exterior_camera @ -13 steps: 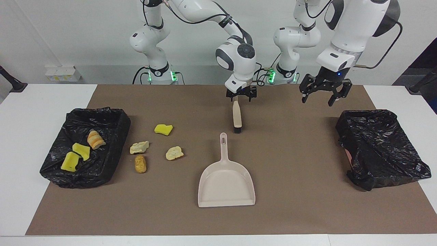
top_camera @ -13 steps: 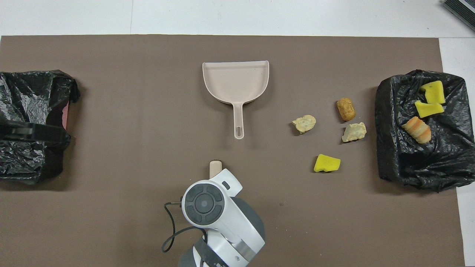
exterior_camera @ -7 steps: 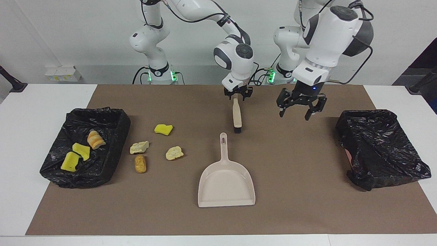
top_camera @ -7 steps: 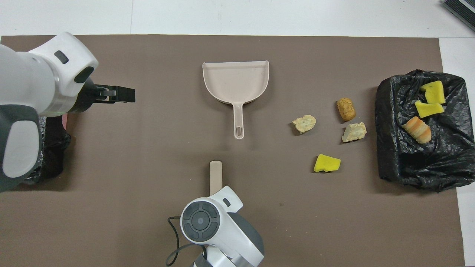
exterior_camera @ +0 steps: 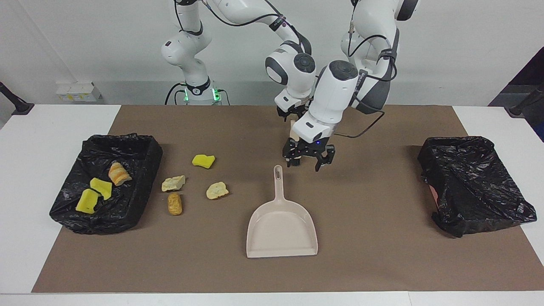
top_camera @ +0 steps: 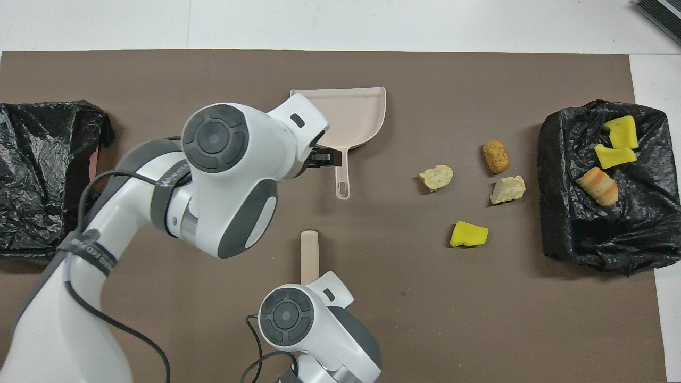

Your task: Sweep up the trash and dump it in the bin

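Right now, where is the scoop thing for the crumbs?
The dustpan lies flat in the middle of the brown mat, handle toward the robots. The brush lies just nearer to the robots, and the left gripper hovers by the handle's tip.

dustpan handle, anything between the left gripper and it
Nothing visible. The left gripper, open, hangs beside the dustpan handle's tip, with only bare mat in between. The brush, held at its top by the right gripper, sits nearer the robots, off that path.
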